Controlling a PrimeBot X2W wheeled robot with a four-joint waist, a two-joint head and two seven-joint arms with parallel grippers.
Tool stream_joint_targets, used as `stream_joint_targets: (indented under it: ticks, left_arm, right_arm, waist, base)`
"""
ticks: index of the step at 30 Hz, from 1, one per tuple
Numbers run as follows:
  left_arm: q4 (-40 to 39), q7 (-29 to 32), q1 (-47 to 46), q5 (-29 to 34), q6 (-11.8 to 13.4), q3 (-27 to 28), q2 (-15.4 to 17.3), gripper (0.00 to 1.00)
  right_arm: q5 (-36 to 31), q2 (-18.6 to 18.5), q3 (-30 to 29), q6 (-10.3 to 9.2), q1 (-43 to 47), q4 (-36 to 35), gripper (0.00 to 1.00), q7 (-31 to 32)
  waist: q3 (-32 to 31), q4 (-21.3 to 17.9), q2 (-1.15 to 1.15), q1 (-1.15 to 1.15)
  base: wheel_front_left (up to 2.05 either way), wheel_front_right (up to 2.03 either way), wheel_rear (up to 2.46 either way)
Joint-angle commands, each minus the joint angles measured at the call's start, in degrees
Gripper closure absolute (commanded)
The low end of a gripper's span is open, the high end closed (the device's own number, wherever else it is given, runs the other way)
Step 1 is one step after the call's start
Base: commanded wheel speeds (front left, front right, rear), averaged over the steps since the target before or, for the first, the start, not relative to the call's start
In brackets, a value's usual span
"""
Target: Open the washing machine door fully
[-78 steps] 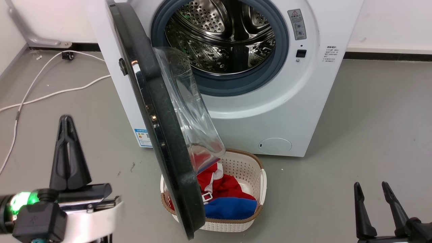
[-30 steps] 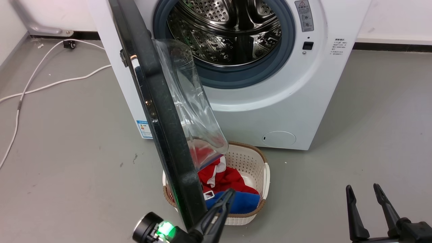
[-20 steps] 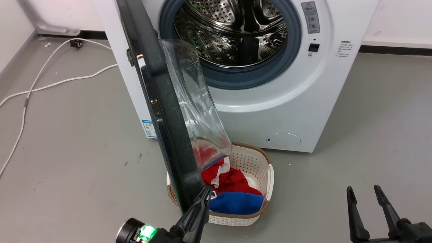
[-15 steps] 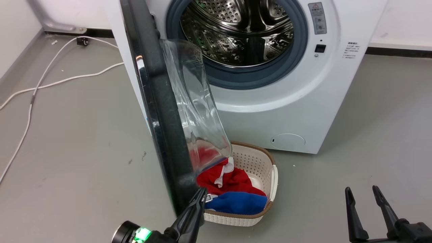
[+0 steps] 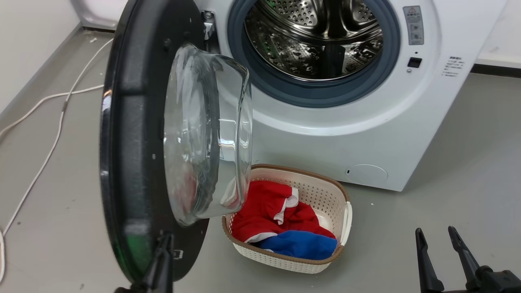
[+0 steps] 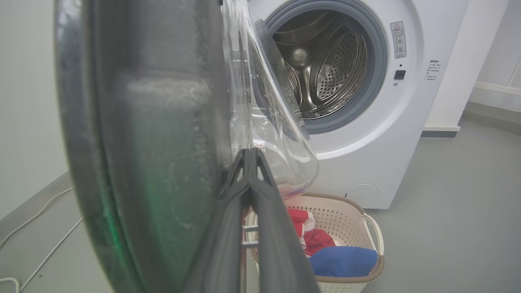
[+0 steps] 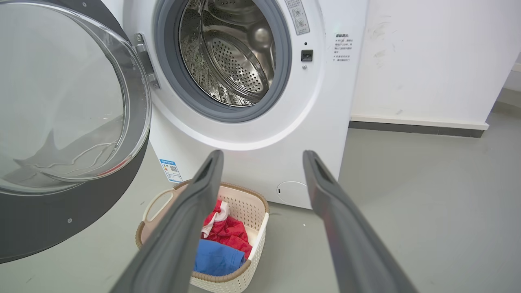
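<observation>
While my left gripper (image 6: 250,156) has its two dark fingers (image 6: 264,211) pressed together on nothing, tips against its black inner rim, the large round glass-bowled washing machine door (image 5: 130,122) stands wide open left of the white front-loading washing machine (image 5: 325,138). My right gripper (image 7: 262,156) hangs well apart, jaws spread and empty, to the right of a cream perforated basket (image 5: 285,260) of red and blue clothes (image 5: 285,219).

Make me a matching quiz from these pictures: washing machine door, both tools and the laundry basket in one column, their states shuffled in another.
1. washing machine door
2. left tool
3. right tool
4. basket

A. open, holding nothing
B. holds red and blue clothes
C. shut, tips by the door
D. swung open, glass bowl showing

Pairs: 1-D, 2-C, 3-A, 4-B
</observation>
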Motion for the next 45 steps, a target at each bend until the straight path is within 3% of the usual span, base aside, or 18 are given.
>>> stream_joint_targets:
  ticks: [1, 15, 24, 31, 45]
  left_arm:
    - [-0.09, 0.13, 0.63, -0.16, 0.47, 1.67, 0.33, 1.0]
    - [5.14, 0.02, -5.92, -2.74, -2.04, 16.1, 3.48, 1.0]
    - [9.89, 0.05, -10.53, -3.63, -1.89, 23.59, 3.7, 1.0]
    - [14.12, 0.03, -15.51, -4.13, -2.15, 28.17, 5.64, 1.0]
    - [27.11, 0.02, -26.77, -6.42, -4.95, 35.48, 14.3, 1.0]
  right_arm:
    - [0.37, 0.07, -0.06, -0.01, 0.49, 0.0, 0.0, -0.13]
    - [-0.9, 0.07, 0.26, -0.01, -1.13, -0.39, 0.0, -0.13]
    - [-1.74, 0.07, -0.17, -0.01, -1.93, -0.83, 0.0, -0.12]
    - [-2.6, 0.08, -0.23, -0.01, -3.35, -1.2, 0.0, -0.12]
    - [-3.42, 0.07, -0.28, -0.01, -5.96, -1.56, 0.0, -0.12]
  waist:
    - [0.1, 0.64, 0.0, 0.0]
    - [1.37, 2.55, 0.0, 0.0]
    - [3.85, 1.87, 0.0, 0.0]
    - [6.23, 1.19, 0.0, 0.0]
    - [10.26, -1.28, 0.0, 0.0]
  base:
    - [0.0, 0.0, 0.0]
    - [0.0, 0.0, 0.0]
    - [0.0, 0.0, 0.0]
    - [0.0, 0.0, 0.0]
    - [0.0, 0.0, 0.0]
